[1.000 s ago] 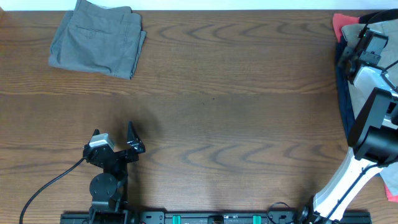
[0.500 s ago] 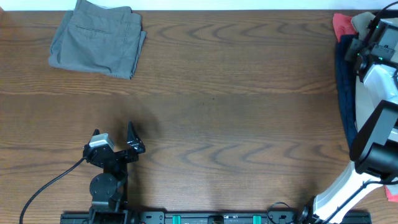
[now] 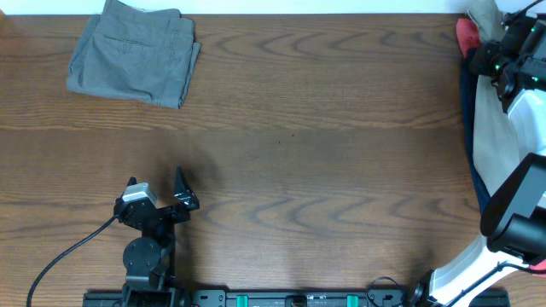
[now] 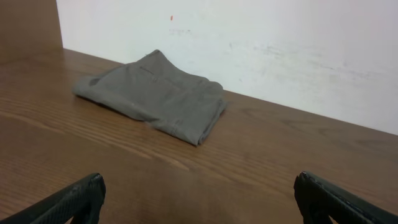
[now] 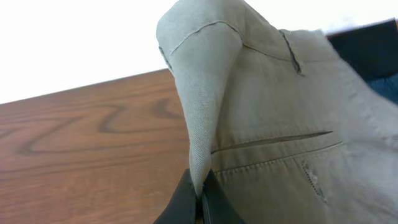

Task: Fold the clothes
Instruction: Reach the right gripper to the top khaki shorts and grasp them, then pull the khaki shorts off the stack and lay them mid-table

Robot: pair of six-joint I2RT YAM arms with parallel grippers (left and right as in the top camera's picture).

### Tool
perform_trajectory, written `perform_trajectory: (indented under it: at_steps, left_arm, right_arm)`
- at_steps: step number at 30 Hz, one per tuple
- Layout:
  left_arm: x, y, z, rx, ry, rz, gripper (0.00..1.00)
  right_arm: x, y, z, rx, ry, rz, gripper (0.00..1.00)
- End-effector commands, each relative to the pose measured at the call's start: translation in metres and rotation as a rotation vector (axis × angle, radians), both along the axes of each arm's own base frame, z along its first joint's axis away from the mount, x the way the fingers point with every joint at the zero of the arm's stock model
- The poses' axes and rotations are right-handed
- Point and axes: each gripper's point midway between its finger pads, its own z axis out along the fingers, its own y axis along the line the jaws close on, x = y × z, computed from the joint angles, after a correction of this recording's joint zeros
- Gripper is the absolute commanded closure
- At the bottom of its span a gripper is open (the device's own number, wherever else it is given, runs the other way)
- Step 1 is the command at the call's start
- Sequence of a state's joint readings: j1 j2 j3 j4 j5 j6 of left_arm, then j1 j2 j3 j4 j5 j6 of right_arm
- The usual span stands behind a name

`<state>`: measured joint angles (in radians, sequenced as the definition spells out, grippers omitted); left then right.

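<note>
Folded grey-olive shorts [image 4: 155, 93] at 11 o'clock on wood table [image 4: 267, 155], left gripper [image 4: 199, 186] tips spread at 5 and 7

The middle of the desk [image 3: 299, 128] is open wood — a free way from the left end effector [image 3: 155, 181] across to the right edge. Obstacles keep to the margins: folded grey shorts [image 3: 132, 53] in the far left corner, navy cloth [image 3: 467, 102] along the right edge, and pale shorts [image 5: 261, 112] pinched by the right end effector [image 5: 200, 202] there.

folded shorts [image 3: 132, 58] far left on table [image 3: 324, 145], clothes [image 3: 482, 17] far right
</note>
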<state>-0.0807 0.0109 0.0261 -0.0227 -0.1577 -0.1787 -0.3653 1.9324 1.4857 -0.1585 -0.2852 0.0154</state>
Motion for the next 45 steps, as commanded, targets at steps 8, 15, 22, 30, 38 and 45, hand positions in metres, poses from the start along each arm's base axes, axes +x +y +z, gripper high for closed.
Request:
perform_trajectory:
  at_steps: [8,15,22,30,38,45]
  left_arm:
    - [-0.001,0.003,-0.017,0.020,0.051,0.016,0.02]
    - [-0.001,0.003,-0.017,0.020,0.051,0.016,0.02]
    - [-0.001,0.003,-0.017,0.020,0.051,0.016,0.02]
    - [-0.001,0.003,-0.017,0.020,0.051,0.016,0.02]
    - [-0.001,0.003,-0.017,0.020,0.051,0.016,0.02]
    - [-0.001,0.003,-0.017,0.020,0.051,0.016,0.02]
  right_arm:
    - [-0.003,0.026,0.048,0.011,-0.083,0.073,0.99]
    - [0.000,0.079,0.038,0.033,-0.032,0.167,0.99]
    - [0.001,0.180,0.032,0.042,-0.003,0.353,0.99]
    - [-0.038,0.342,0.025,0.045,0.040,0.662,0.99]
    - [-0.127,0.474,0.005,0.073,0.171,0.924,0.99]
    - [-0.193,0.530,-0.007,0.077,0.268,1.036,0.88]
